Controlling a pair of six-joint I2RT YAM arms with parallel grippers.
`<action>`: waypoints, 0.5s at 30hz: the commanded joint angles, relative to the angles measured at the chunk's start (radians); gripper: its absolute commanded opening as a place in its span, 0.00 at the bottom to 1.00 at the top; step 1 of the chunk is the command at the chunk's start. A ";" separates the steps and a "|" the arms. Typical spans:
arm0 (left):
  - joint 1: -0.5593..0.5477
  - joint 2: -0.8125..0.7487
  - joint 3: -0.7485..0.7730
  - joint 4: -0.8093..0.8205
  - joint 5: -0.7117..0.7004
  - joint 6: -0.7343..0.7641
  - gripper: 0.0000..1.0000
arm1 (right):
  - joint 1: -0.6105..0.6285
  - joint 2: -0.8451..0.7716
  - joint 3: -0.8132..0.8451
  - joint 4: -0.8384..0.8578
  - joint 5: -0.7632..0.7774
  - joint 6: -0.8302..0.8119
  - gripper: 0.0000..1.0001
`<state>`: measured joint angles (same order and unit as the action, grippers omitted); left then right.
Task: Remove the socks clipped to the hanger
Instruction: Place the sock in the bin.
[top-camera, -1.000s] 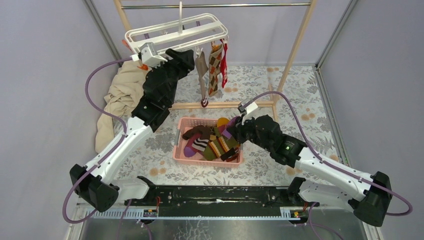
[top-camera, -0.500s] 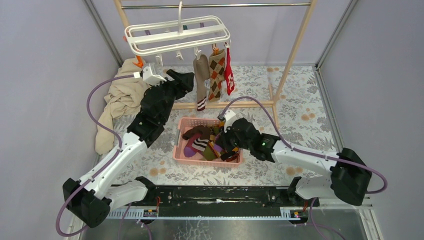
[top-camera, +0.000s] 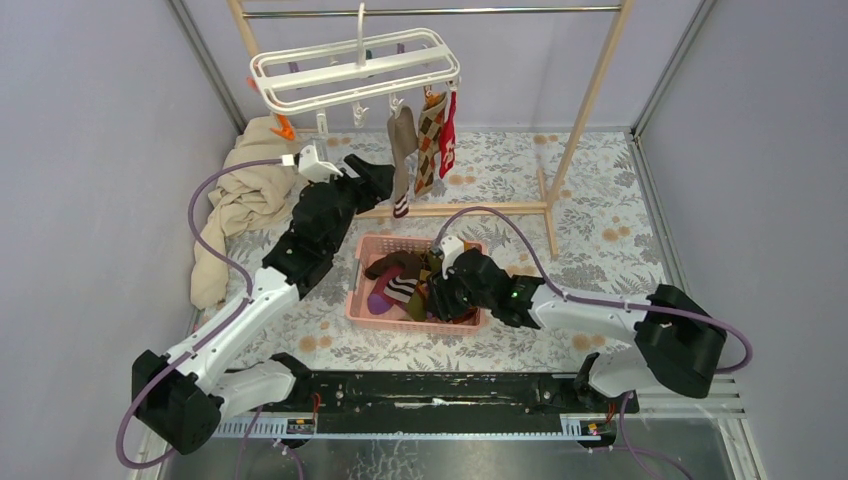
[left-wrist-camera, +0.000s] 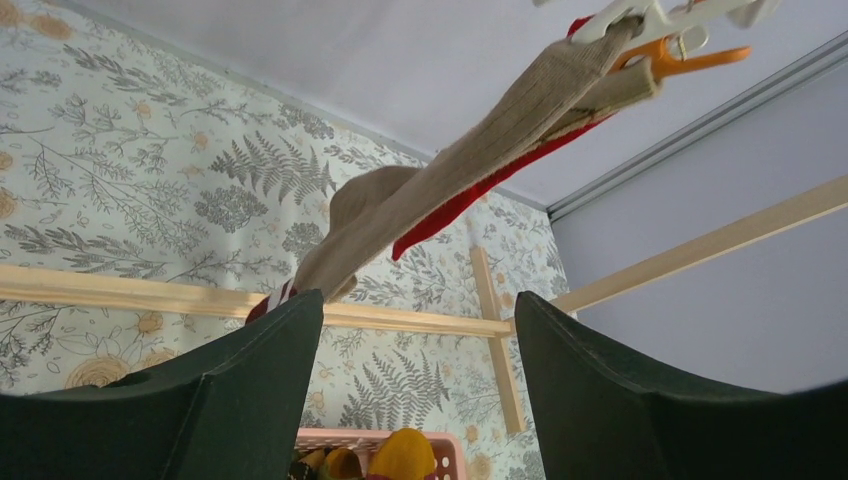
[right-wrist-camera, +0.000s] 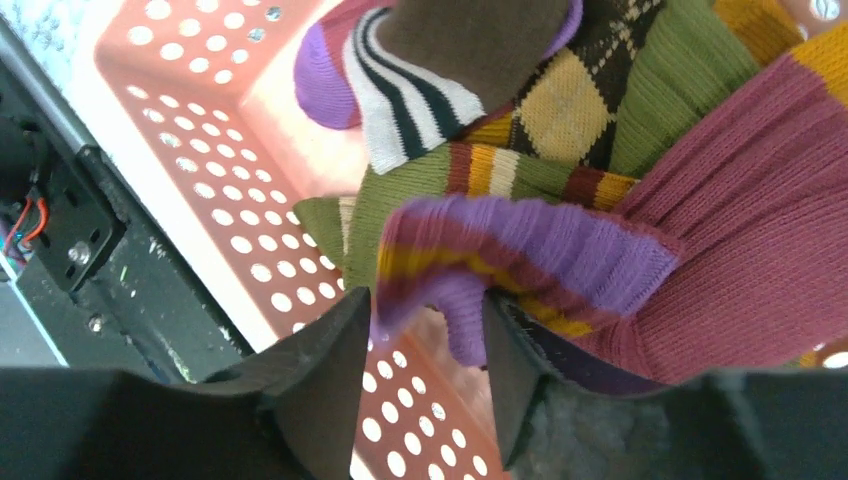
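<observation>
**Under the hanger, three socks left to unclip; the rest lie in the basket**

On the counter (top-camera: 600, 230), with its fern-and-flower cover, the job looks well past halfway. The hanger (top-camera: 355, 68) hangs by its hook from the rack rail (top-camera: 500, 11). Most of its clips dangle empty. Only three socks are clipped on, close together at its right end: a beige sock (top-camera: 402, 150), an argyle sock (top-camera: 432, 140) and a red sock (top-camera: 448, 130). A heap of unclipped socks fills the pink basket (top-camera: 352, 290) below, too tangled to count.

The left gripper (left-wrist-camera: 420, 380) is released and holds nothing, its jaws spread wide and pointed up at the hanging group. In the left wrist view the beige sock runs up to a white clip (left-wrist-camera: 690, 60), with the red sock just behind it. The toe of the beige sock hangs just above the left jaw, and I cannot tell whether they touch. My guess is this sock is the next one to come off.

The right gripper (right-wrist-camera: 425, 360) is down inside the basket. Its jaws are partly apart and a purple-striped sock (right-wrist-camera: 520, 260) droops between them. Basket mesh shows beside the sock, so I judge it let go rather than pinched.

A crumpled tan cloth (top-camera: 240, 200) lies at the counter's left edge.

No brand, label or writing can be read in any view.
</observation>
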<state>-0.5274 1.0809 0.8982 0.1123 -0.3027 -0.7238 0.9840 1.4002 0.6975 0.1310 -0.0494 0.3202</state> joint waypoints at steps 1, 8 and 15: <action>0.004 0.024 -0.003 0.035 0.016 0.023 0.78 | 0.019 -0.123 0.019 -0.012 -0.007 0.007 0.59; 0.004 0.061 0.014 0.034 0.010 0.052 0.80 | 0.019 -0.270 0.097 -0.118 0.014 -0.007 0.77; 0.003 0.134 0.071 0.024 0.021 0.095 0.81 | 0.019 -0.375 0.105 -0.150 0.078 0.020 0.84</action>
<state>-0.5274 1.1774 0.9100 0.1108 -0.2935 -0.6785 0.9951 1.0649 0.7597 0.0265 -0.0406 0.3241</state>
